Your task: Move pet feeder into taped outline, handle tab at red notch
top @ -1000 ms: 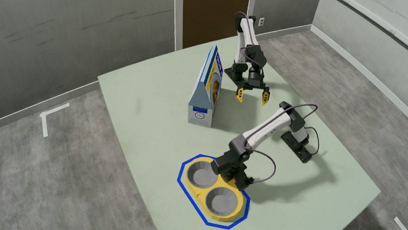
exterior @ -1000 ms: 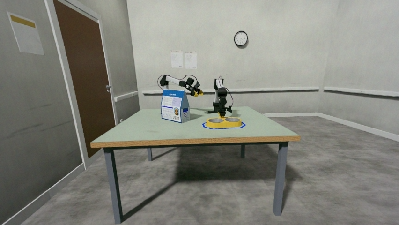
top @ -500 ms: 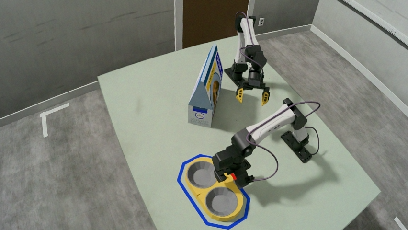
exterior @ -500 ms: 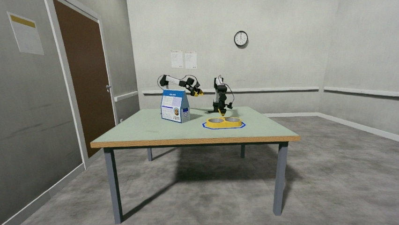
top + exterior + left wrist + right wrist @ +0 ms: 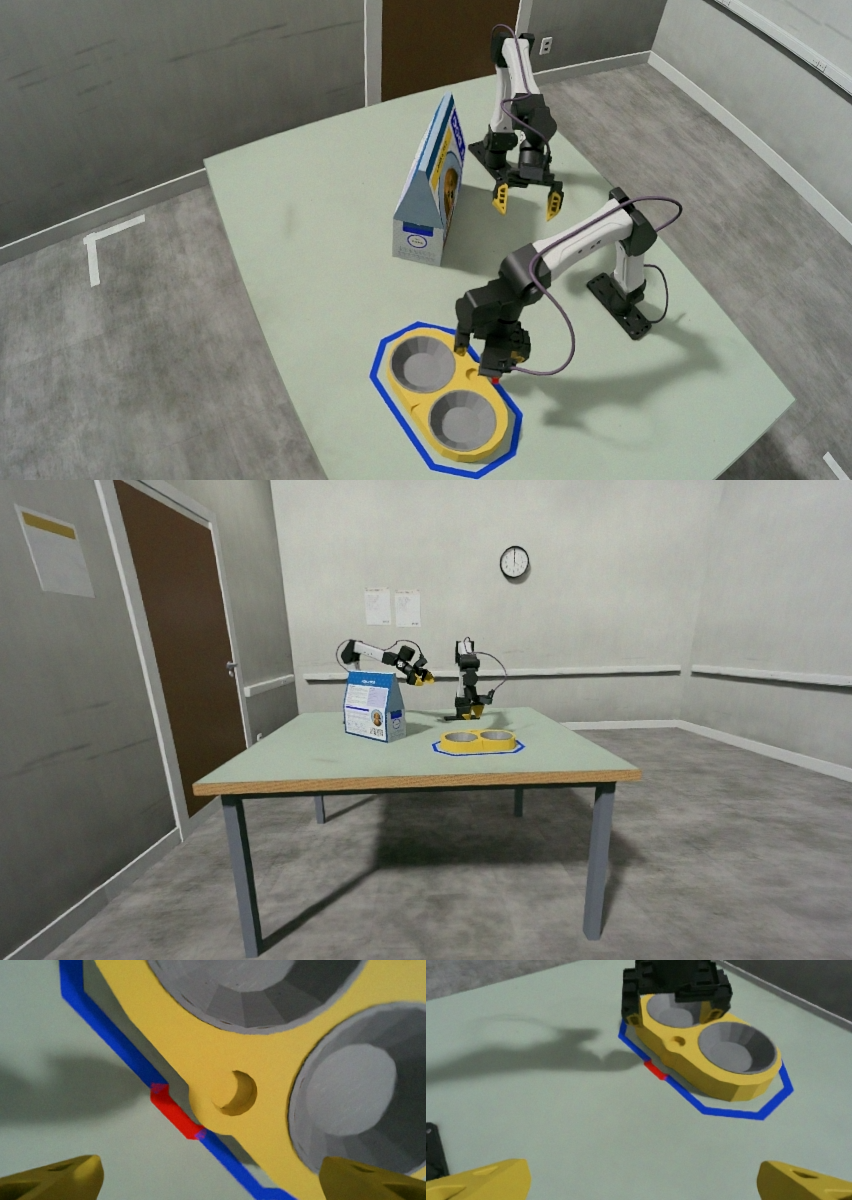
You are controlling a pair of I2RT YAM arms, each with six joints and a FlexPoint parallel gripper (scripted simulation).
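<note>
On the near side of the table (image 5: 333,250) (image 5: 411,760) (image 5: 576,1110), right of centre in the exterior view, the yellow pet feeder (image 5: 442,392) (image 5: 479,745) (image 5: 280,1050) (image 5: 696,1067) lies flat inside the blue taped outline (image 5: 376,358) (image 5: 457,754) (image 5: 110,1035) (image 5: 731,1112), its visible edges within the tape. Its handle tab (image 5: 476,374) (image 5: 205,1105) (image 5: 671,1047) points at the red notch (image 5: 495,380) (image 5: 174,1112) (image 5: 656,1070), with no tabletop showing between them in the left wrist view.

Both steel bowls sit in the feeder's wells and look level: one bowl (image 5: 422,364) (image 5: 460,736) (image 5: 350,1090) (image 5: 737,1050) is on the side toward the food bag, the other bowl (image 5: 462,420) (image 5: 496,735) (image 5: 245,990) (image 5: 674,1010) on the side away from it.

Left of the feeder in the exterior view, and apart from it, the blue and white dog food bag (image 5: 426,196) (image 5: 372,706) stands upright.

Behind the feeder's tab side, the left hand (image 5: 488,354) (image 5: 472,714) (image 5: 212,1165) (image 5: 671,1023) points down above table height, fully open and holding nothing. Farther back, beyond the bag, the right hand (image 5: 526,214) (image 5: 424,680) (image 5: 642,1169) hangs in the air, also wide open with nothing between its fingers.

On the far wall are two paper sheets and, higher to their right, a round clock (image 5: 514,562).
</note>
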